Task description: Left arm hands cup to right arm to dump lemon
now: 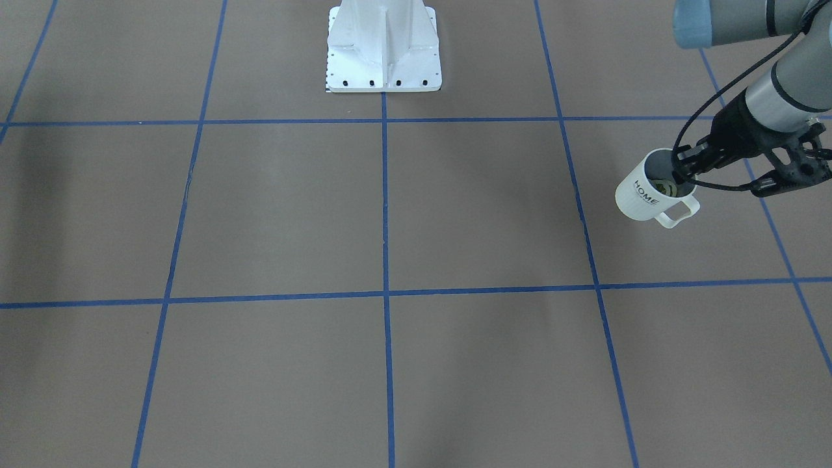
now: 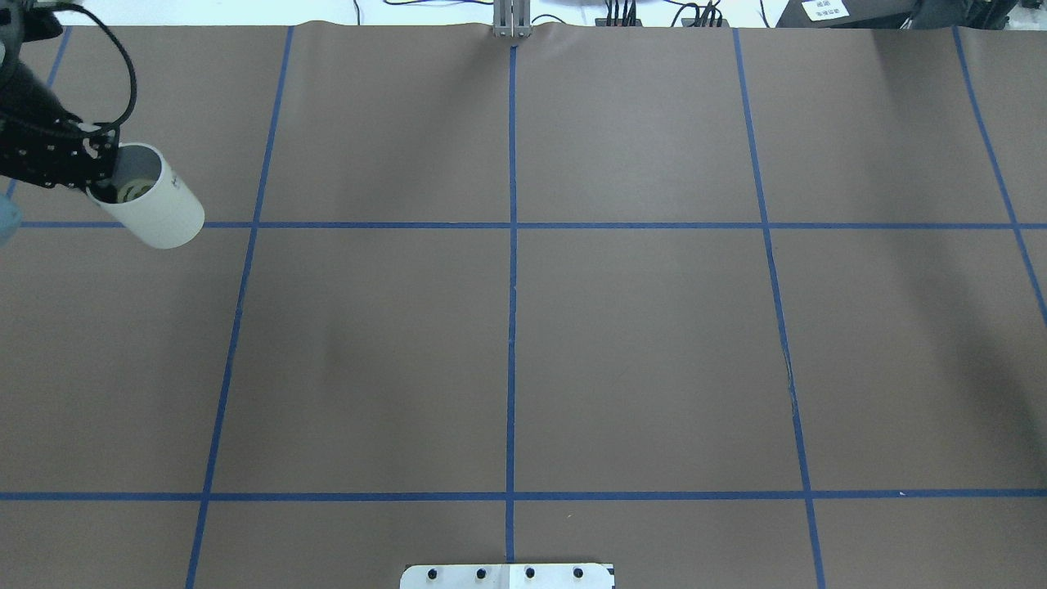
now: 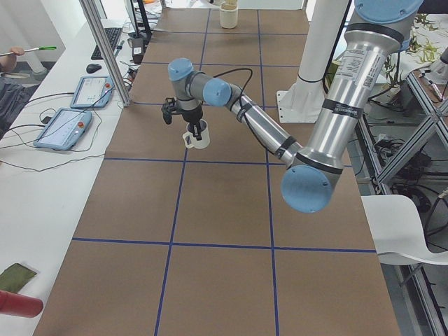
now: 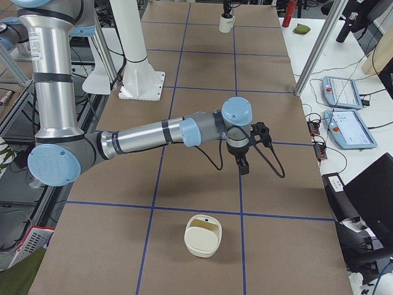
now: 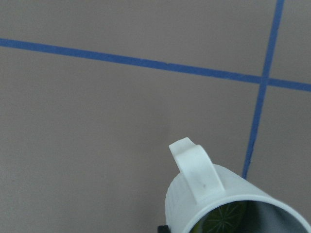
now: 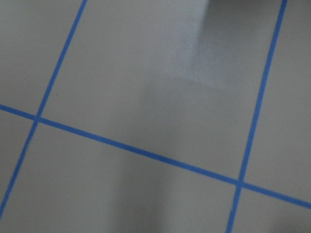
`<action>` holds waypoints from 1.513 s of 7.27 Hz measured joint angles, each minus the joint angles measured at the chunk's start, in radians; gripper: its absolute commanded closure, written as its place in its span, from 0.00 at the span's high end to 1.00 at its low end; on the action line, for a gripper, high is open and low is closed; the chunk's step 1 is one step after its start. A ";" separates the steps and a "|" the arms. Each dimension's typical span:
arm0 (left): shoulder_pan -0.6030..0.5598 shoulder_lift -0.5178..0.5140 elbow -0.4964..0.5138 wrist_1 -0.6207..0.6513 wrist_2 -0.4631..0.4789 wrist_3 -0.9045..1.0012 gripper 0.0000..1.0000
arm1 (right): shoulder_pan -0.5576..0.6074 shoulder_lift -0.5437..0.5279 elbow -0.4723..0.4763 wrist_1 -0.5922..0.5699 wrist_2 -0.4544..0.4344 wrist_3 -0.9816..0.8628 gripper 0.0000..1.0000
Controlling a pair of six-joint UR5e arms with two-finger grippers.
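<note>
**A:** what's in the small white ceramic mug [image 1: 632, 200]?

**B:** yellow-green lemon slice [image 1: 664, 187], sitting in its grey inside. Black "HOME" [image 1: 646, 192] on the side. Mug's at the table [image 1: 390, 214]'s far left, left arm's black fingers [image 1: 680, 170] pinching its rim.

**A:** right arm's fingers [image 4: 244, 167]?

**B:** wide open, only a side view shows them.
</note>
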 measured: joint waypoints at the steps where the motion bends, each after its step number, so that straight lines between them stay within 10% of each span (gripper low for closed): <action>1: 0.001 -0.100 0.024 0.079 0.000 -0.036 0.00 | -0.043 0.055 0.000 0.033 -0.007 0.045 1.00; 3: 0.024 -0.266 0.143 0.088 -0.001 -0.162 0.00 | -0.139 0.137 -0.002 0.144 -0.015 0.212 1.00; 6: 0.066 -0.353 0.357 -0.225 -0.005 -0.415 0.00 | -0.268 0.167 -0.025 0.508 -0.075 0.472 1.00; 11: 0.156 -0.557 0.642 -0.430 -0.034 -0.756 0.00 | -0.622 0.158 -0.016 0.945 -0.570 0.638 1.00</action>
